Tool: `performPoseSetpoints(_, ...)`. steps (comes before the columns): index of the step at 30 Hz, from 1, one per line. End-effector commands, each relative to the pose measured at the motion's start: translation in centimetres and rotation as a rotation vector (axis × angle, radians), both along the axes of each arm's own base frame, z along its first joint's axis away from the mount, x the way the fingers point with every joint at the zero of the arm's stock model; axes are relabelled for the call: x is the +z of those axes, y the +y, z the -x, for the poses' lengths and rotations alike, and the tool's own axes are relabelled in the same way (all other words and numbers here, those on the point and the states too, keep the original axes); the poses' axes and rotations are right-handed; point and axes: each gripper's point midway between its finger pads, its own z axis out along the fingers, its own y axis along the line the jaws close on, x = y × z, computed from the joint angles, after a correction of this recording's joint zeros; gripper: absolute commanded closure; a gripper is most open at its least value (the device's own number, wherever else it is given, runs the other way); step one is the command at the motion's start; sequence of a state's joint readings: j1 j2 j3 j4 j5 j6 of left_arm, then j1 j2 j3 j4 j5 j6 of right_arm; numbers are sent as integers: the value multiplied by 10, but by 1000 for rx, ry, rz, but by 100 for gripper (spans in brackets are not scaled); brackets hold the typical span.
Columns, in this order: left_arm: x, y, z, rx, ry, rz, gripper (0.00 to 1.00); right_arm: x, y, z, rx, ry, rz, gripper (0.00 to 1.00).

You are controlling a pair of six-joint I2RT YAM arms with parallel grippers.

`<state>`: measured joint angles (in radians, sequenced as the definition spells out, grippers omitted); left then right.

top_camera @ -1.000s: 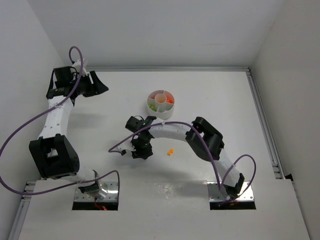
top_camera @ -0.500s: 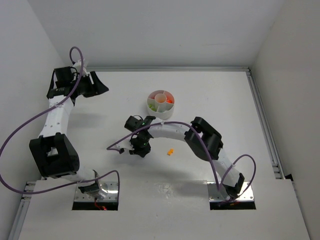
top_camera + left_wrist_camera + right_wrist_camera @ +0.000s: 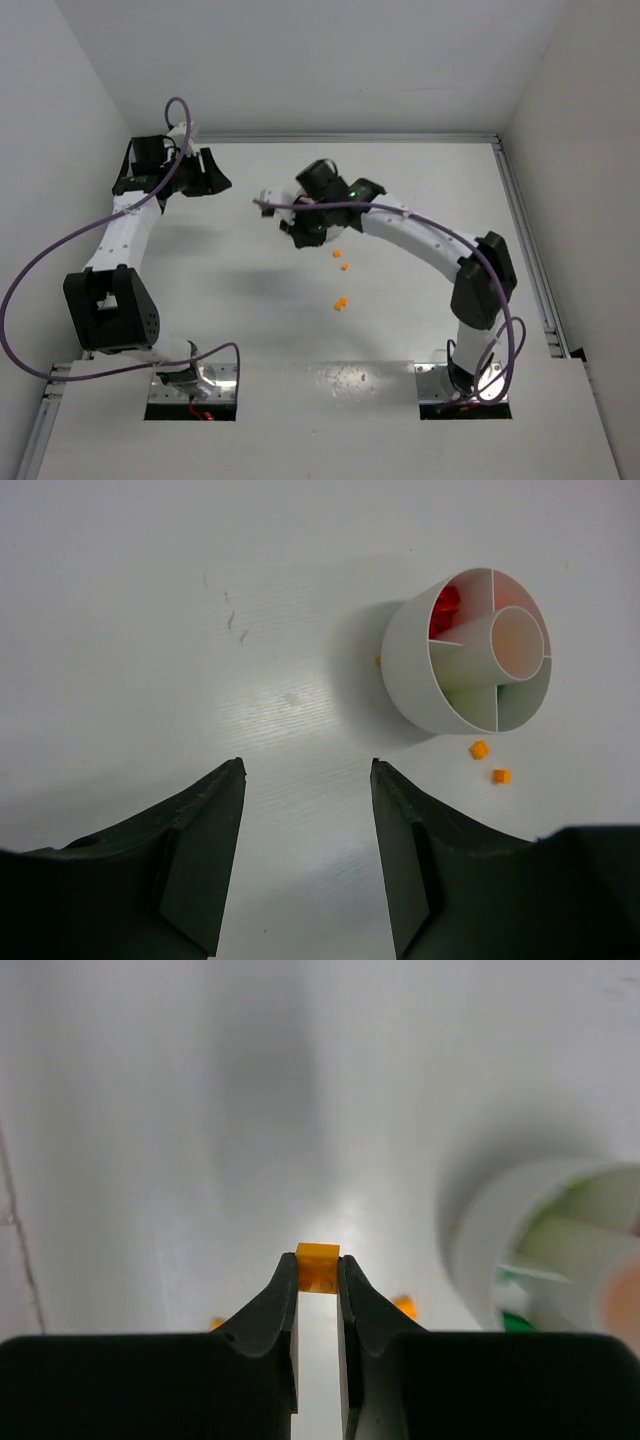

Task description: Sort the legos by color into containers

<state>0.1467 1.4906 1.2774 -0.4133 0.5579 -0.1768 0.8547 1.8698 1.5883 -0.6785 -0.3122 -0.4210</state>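
1. Legos: one small orange brick [image 3: 318, 1257], boxy with flat glossy faces, was pinched at the tips of the right gripper [image 3: 318, 1278]. The narrow dark fingers were closed on its two sides, above the table [image 3: 200, 280].
2. Four loose orange bricks [image 3: 340, 303] lay on the matte white table, just near of the right gripper [image 3: 303, 230] and around the table's middle. The nearest two touched each other and sat well apart from the other two.
3. The dish [image 3: 465, 650] was a round tub of smooth white plastic with straight walls. It had a cylindrical central cup [image 3: 518, 640] and thin partitions that split the ring into wedge sections.
4. Red bricks [image 3: 445, 610] filled one wedge. Two orange bricks lay on the table just outside the wall of the dish, on the opposite side from that wedge.
5. In the right wrist view the dish [image 3: 480, 1250] stood to the right of the held brick, blurred, with green pieces [image 3: 515, 1320] in one wedge. The overhead view did not show the dish clearly, since the right arm's wrist lay over it.
6. The left gripper [image 3: 305, 860] hung at the far left of the table with its broad, dark, wedge-shaped fingers spread wide and nothing between them.
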Motion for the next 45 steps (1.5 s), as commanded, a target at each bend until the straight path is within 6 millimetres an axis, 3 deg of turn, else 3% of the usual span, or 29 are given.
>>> performPoseSetpoints(1, -2, -15, -6, -34, -35, -34, 41, 38, -22, -53, -215, -54, -81, 100)
performPoseSetpoints(5, -10, -28, -7, -42, -26, -63, 41, 51, -44, -105, -340, -90, -117, 100)
performPoseSetpoints(8, -9, -41, -7, -63, -36, -76, 41, 65, -46, -135, -388, -91, -163, 100)
performPoseSetpoints(12, -14, -49, -5, -72, -26, -87, 41, 53, -55, -156, -438, -73, -157, 100)
performPoseSetpoints(20, -15, -55, -4, -83, -27, -93, 41, 43, -63, -172, -464, -60, -152, 98)
performPoseSetpoints(25, -30, -67, 7, -142, 0, -90, 41, 33, -69, -182, -494, -67, -125, 76)
performPoseSetpoints(29, -39, -81, 17, -201, -4, -103, 41, 31, -67, -186, -494, -68, -126, 65)
performPoseSetpoints(32, -39, -86, 21, -225, -10, -107, 43, 31, -65, -185, -495, -57, -134, 58)
performPoseSetpoints(36, -41, -101, 29, -304, -42, -130, 43, 38, -72, -189, -528, -69, -137, 56)
performPoseSetpoints(38, -43, -117, 42, -384, -46, -111, 44, 57, -88, -198, -605, -85, -181, 56)
performPoseSetpoints(39, -36, -124, 47, -412, -79, -110, 46, 55, -101, -200, -655, -87, -169, 58)
performPoseSetpoints(40, -42, -138, 56, -462, -84, -120, 48, 77, -121, -207, -727, -117, -214, 59)
performPoseSetpoints(41, -38, -148, 61, -495, -103, -125, 48, 83, -135, -211, -772, -129, -224, 59)
performPoseSetpoints(42, -45, -157, 69, -524, -95, -139, 50, 74, -154, -208, -826, -116, -199, 60)
performPoseSetpoints(43, -46, -180, 82, -590, -107, -155, 51, 77, -170, -210, -864, -125, -205, 60)
performPoseSetpoints(44, -53, -187, 85, -583, -107, -197, 53, 80, -196, -214, -914, -137, -208, 60)
performPoseSetpoints(45, -55, -196, 90, -595, -111, -219, 53, 67, -212, -208, -947, -120, -177, 60)
